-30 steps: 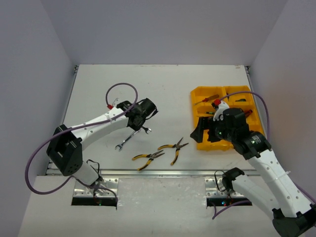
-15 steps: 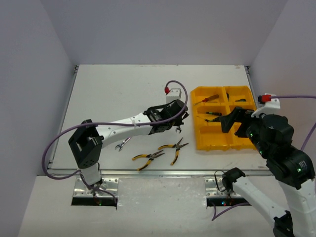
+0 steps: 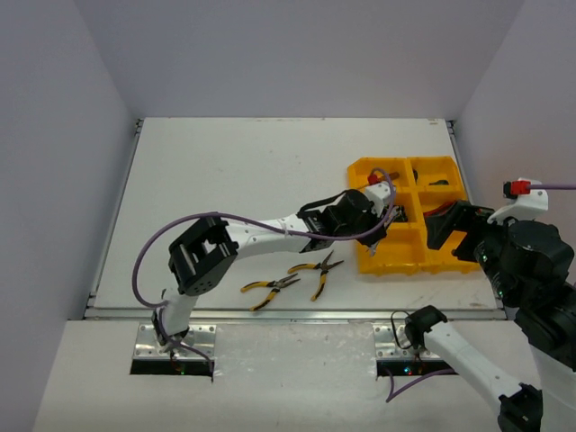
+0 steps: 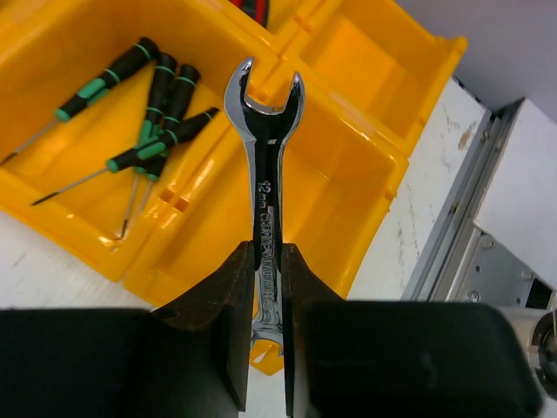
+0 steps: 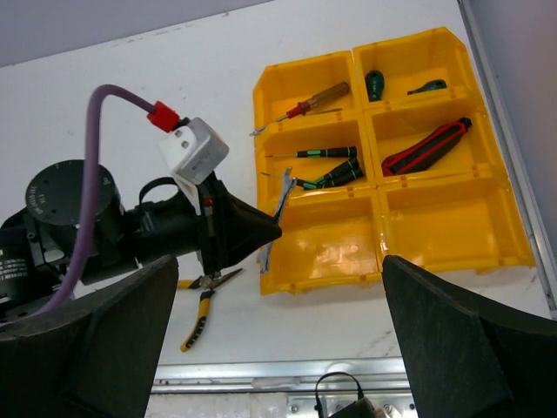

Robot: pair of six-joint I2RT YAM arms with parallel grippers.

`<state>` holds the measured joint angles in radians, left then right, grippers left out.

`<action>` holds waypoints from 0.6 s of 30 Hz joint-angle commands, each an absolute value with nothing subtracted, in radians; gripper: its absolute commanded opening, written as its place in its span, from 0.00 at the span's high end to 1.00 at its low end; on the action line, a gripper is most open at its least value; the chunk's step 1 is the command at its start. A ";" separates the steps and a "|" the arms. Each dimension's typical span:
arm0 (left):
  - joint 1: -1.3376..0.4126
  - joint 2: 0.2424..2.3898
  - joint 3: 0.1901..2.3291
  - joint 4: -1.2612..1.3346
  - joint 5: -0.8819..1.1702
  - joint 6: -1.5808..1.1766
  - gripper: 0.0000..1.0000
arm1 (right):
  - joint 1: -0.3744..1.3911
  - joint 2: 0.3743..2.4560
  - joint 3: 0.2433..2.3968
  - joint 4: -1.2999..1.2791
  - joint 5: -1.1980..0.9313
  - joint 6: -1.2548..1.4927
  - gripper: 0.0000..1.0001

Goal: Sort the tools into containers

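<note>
Table [image 3: 225, 180]: white work surface carrying the tray and the loose tools.
Left arm [image 3: 261, 236]: reached across the table to the tray's left side.
Right arm [image 3: 531, 270]: stood to the right of the tray, raised above it.
Yellow tray [image 5: 348, 279]: lay on the right half of the table and had six open compartments in two columns.
Left gripper [image 4: 266, 261]: jaws were closed tight on the shank of the wrench, one black finger on each narrow edge.
Right gripper [image 3: 447, 232]: fingers [image 5: 96, 340] were spread wide with nothing between them, above the tray's right side.
Yellow-handled pliers [image 3: 268, 288], [image 3: 317, 270]: two pairs lay on the table near its front edge, left of the tray and apart from it.
Red-handled cutters [image 5: 426, 148]: lay slantwise in the middle-right compartment.
Wrench [image 4: 265, 148]: silver, open-ended, its free jaw end pointing away from the gripper. It hung over the tray's left column, about the wall between the middle-left and near-left compartments. Contact with the tray could not be told.
Red-handled screwdriver [image 5: 313, 100]: lay in the far-left compartment.
Green-and-black screwdrivers [image 4: 148, 113]: several lay together in the middle-left compartment.
Green-handled screwdrivers [image 5: 374, 84]: two short ones lay in the far-right compartment.
</note>
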<state>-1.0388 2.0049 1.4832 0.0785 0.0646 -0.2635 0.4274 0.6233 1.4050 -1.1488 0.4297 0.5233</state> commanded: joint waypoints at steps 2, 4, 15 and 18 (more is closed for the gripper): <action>-1.073 2.043 1.541 0.223 0.167 -0.193 1.00 | 0.425 0.635 1.402 -1.164 0.427 0.531 0.01; -1.077 2.075 1.559 0.228 0.169 -0.168 1.00 | 0.425 0.640 1.404 -1.164 0.409 0.528 0.01; -1.075 2.193 1.688 0.157 0.181 -0.090 1.00 | 0.424 0.645 1.376 -1.150 0.374 0.520 0.01; -1.074 2.221 1.743 0.105 0.180 -0.063 1.00 | 0.424 0.646 1.367 -1.148 0.370 0.517 0.01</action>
